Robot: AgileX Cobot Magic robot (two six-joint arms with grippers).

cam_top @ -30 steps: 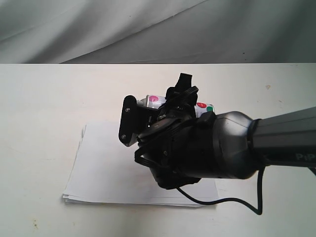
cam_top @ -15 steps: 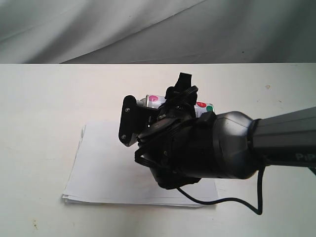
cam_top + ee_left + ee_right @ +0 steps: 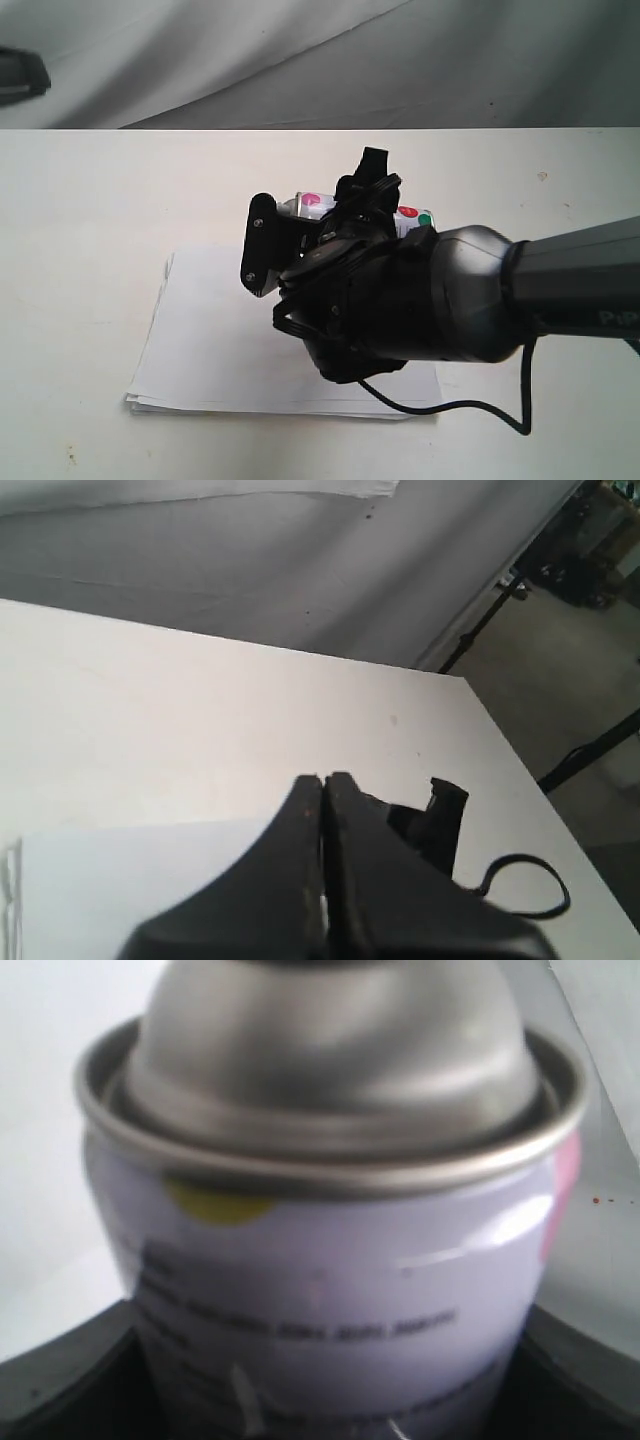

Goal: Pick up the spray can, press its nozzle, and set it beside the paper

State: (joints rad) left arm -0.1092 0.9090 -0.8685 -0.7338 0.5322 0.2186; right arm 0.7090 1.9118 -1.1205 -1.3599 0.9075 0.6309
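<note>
Silver spray can (image 3: 330, 1290), white label (image 3: 320, 1335), yellow spot (image 3: 215, 1203), gripped in right claw (image 3: 315, 212)

A plain white flat tabletop (image 3: 90, 220) fills the scene, with a tiny dark speck (image 3: 543, 177) near its far right side. Behind it hangs a wrinkled grey cloth backdrop (image 3: 300, 60). Past the table's edge, thin black metal stand legs (image 3: 590, 749) rest on a dull grey floor (image 3: 520, 670).

Silver dome on the spray can (image 3: 330, 1260), pale label lined with dark print, yellow dot, pink patch, red and green marks. Plain white on the paper (image 3: 210, 340), off-white across the table (image 3: 80, 220).
</note>
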